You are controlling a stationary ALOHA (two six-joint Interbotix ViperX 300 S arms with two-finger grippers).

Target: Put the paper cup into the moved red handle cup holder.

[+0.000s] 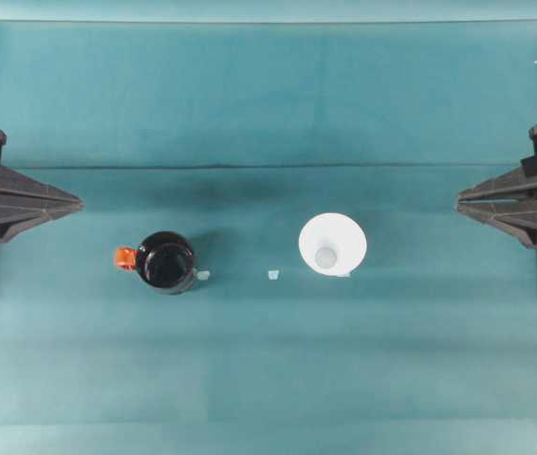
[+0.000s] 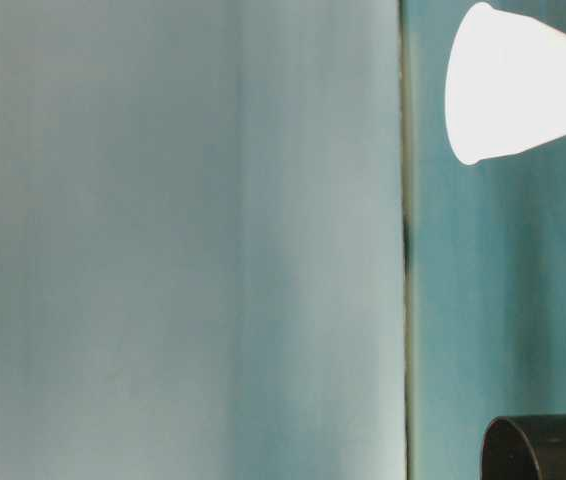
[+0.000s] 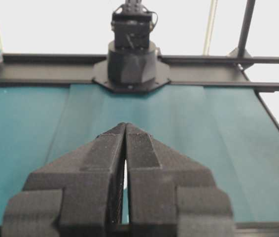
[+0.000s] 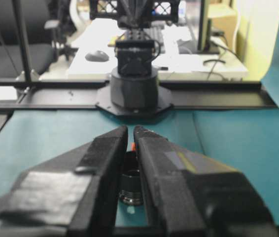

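- While both arms were parked at the side edges of the table [image 1: 268, 95], the paper cup [image 1: 332, 244] was seen in the overhead view standing upright on the teal cloth, a little right of the table's middle, its wide rim up and its greyish bottom visible inside.
- The red handle cup holder [image 1: 166, 262] was placed left of the middle, well apart from the cup, with its orange-red tab [image 1: 124, 257] pointed toward the left edge.
- Two small pale markers were noted on the cloth: one [image 1: 203, 275] just beside the holder on its right, another [image 1: 273, 275] between holder and cup.
- The left gripper [image 1: 79, 202] was held at the left edge, well apart from the holder; in the left wrist view its fingers [image 3: 111, 163] were pressed together with only a thin slit between them and nothing gripped.
- The right gripper [image 1: 459, 199] was held at the right edge, well apart from the cup; in the right wrist view its fingers [image 4: 105, 158] were nearly closed, a narrow gap left between them, with nothing clamped.
- Through that gap, in the right wrist view, the holder [image 4: 131, 190] was glimpsed far off on the cloth, with a speck of its orange-red tab above it.
- At table level the cup [image 2: 523, 85] and the dark rim of the holder [image 2: 543, 450] were seen on the cloth, apart from each other.
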